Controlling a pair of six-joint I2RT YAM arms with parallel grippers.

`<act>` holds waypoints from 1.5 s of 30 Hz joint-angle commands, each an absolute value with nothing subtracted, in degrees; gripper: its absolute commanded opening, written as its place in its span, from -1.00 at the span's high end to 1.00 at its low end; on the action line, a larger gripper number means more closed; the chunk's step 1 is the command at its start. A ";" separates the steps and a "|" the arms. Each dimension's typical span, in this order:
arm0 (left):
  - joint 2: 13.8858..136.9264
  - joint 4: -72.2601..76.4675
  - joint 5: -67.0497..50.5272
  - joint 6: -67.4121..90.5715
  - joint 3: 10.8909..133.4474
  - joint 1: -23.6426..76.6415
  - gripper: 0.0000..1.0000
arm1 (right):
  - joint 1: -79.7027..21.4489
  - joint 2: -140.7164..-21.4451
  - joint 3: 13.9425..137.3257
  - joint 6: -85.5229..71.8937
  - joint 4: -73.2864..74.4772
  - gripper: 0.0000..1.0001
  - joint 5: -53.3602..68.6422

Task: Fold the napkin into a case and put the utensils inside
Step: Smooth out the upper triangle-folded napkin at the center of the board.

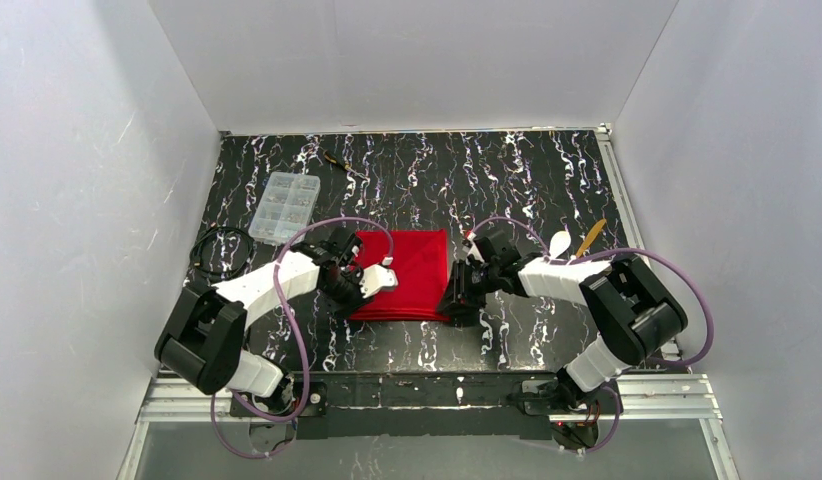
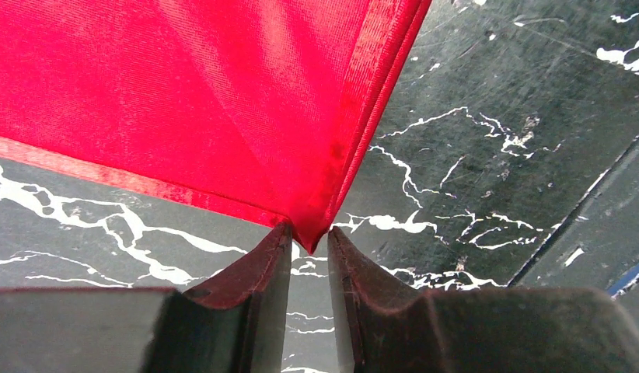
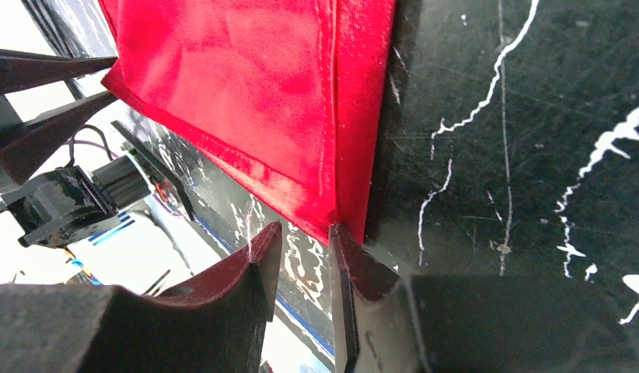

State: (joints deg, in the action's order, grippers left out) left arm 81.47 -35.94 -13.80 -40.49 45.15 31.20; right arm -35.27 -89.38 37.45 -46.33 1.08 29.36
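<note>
The red napkin lies as a folded, layered rectangle in the middle of the table. My left gripper is at its left side. In the left wrist view the gripper is narrowly open, with a napkin corner just at the fingertips and not pinched. My right gripper is at the napkin's near right corner. In the right wrist view it is open, with the napkin corner touching its right fingertip. The white spoon and the yellow-gold utensil lie to the right, behind the right arm.
A clear compartment box stands at the back left. A thin black-and-yellow tool lies behind it. A black cable coil lies at the left. White walls enclose the table on three sides.
</note>
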 commanded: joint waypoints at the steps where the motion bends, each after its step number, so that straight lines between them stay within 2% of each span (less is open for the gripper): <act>1: 82.05 -34.28 -13.56 -41.11 43.44 31.03 0.55 | -34.86 -89.83 36.84 -45.18 1.79 0.28 30.84; 6: 79.02 -39.42 -15.11 -40.99 46.05 30.83 0.59 | -34.22 -87.16 40.85 -40.93 10.90 0.28 30.33; 11: 78.35 -52.82 -23.04 -40.85 57.33 29.20 0.61 | -34.23 -85.70 44.78 -39.11 15.93 0.26 30.50; 14: 79.56 -52.92 -25.83 -38.58 60.53 29.09 0.60 | -34.10 -86.09 46.55 -39.12 15.83 0.26 30.65; 21: 84.26 -41.87 -20.49 -36.58 54.42 29.14 0.61 | -32.93 -88.97 52.45 -40.48 14.15 0.27 31.31; 26: 82.93 -36.28 -17.25 -37.00 47.86 29.10 0.62 | -31.54 -95.44 53.09 -48.36 2.38 0.32 31.52; 36: 81.67 -32.68 -15.60 -37.04 42.84 29.11 0.63 | -28.79 -109.60 68.70 -52.79 -1.44 0.39 29.23; 43: 79.87 -35.39 -17.81 -36.41 43.29 29.10 0.65 | -28.17 -114.95 67.10 -55.97 -6.25 0.44 29.76; 45: 78.07 -40.19 -23.14 -34.61 47.86 28.63 0.66 | -28.17 -114.96 65.88 -55.94 -6.88 0.45 29.52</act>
